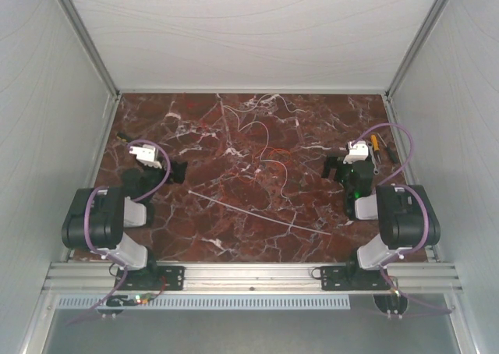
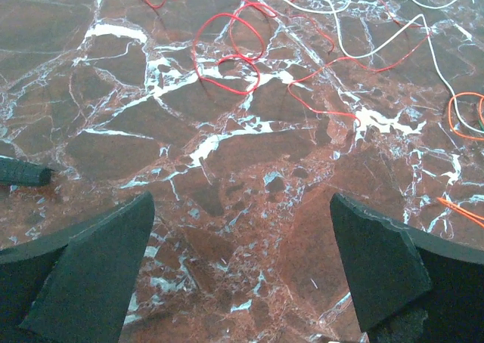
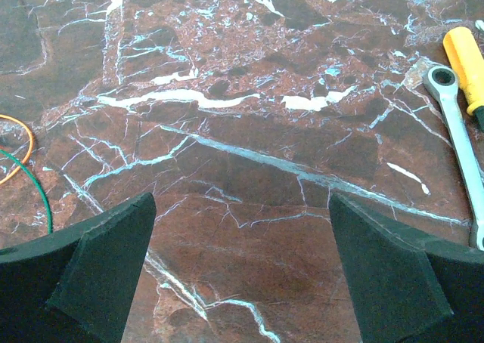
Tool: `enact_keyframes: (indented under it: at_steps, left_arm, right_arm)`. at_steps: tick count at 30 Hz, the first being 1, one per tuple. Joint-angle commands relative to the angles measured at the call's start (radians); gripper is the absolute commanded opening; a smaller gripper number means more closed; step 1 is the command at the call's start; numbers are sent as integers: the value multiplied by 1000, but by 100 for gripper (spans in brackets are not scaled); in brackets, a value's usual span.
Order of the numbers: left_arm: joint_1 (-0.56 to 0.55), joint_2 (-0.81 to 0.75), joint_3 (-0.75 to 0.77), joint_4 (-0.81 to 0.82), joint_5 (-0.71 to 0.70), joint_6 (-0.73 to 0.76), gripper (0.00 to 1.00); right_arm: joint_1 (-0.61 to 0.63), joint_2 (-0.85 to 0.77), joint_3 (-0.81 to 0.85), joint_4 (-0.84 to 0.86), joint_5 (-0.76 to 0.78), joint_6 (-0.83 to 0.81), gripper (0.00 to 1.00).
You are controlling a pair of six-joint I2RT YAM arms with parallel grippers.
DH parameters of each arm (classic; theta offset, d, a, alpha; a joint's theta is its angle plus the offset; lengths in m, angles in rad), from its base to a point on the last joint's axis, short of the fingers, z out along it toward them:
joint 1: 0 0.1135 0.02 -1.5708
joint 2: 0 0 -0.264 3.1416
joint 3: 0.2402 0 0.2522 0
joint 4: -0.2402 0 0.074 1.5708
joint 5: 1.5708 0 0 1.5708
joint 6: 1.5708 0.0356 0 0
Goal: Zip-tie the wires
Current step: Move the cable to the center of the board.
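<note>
Left gripper (image 1: 176, 169) and right gripper (image 1: 334, 167) both have jaws spread wide and grip nothing, zip tie (image 1: 260, 211) lies straight mid-table between them, wires (image 1: 260, 145) curl just behind it, strands hard to trace against marble veins, wrench (image 3: 457, 131) and yellow handle (image 3: 469, 56) cut off at the frame edge.
</note>
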Motion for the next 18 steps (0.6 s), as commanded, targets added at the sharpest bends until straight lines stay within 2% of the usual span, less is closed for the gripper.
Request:
enact_keyframes:
  at_steps: [1, 5, 13, 18]
  left_arm:
    - [-4, -36, 33, 20, -23, 10, 100]
    - [-3, -108, 51, -69, -12, 8, 100]
    - [-5, -304, 50, -224, -1, 3, 100]
    - [-6, -443, 103, -473, -1, 3, 100]
  right_arm:
    - [1, 7, 9, 88, -2, 10, 98]
    - [18, -37, 36, 9, -25, -22, 98]
    - [51, -168, 192, -363, 48, 5, 98]
    - [91, -228, 303, -573, 97, 69, 98]
